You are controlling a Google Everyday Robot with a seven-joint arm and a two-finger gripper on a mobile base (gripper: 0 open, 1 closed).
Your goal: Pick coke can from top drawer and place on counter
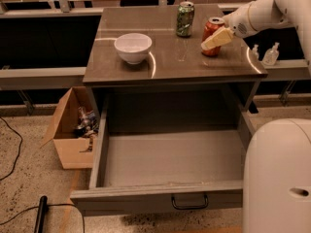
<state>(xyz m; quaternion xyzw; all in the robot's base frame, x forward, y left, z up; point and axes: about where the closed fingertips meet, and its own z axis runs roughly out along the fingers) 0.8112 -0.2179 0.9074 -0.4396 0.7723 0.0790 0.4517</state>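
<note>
The coke can (212, 27) stands upright at the right of the counter (170, 62), its base on or just above the surface. My gripper (210, 41) reaches in from the right and is open around the can, with one cream finger (218, 37) across its front; the other finger is hidden behind it. The top drawer (155, 197) is pulled fully out below the counter and its inside shows nothing in it.
A green patterned can (184, 18) stands just left of the coke can. A white bowl (132, 47) sits on the counter's left half. A brown cardboard box (73, 135) stands on the floor at left. Two small bottles (270, 55) stand at right. My white base (277, 178) fills the lower right.
</note>
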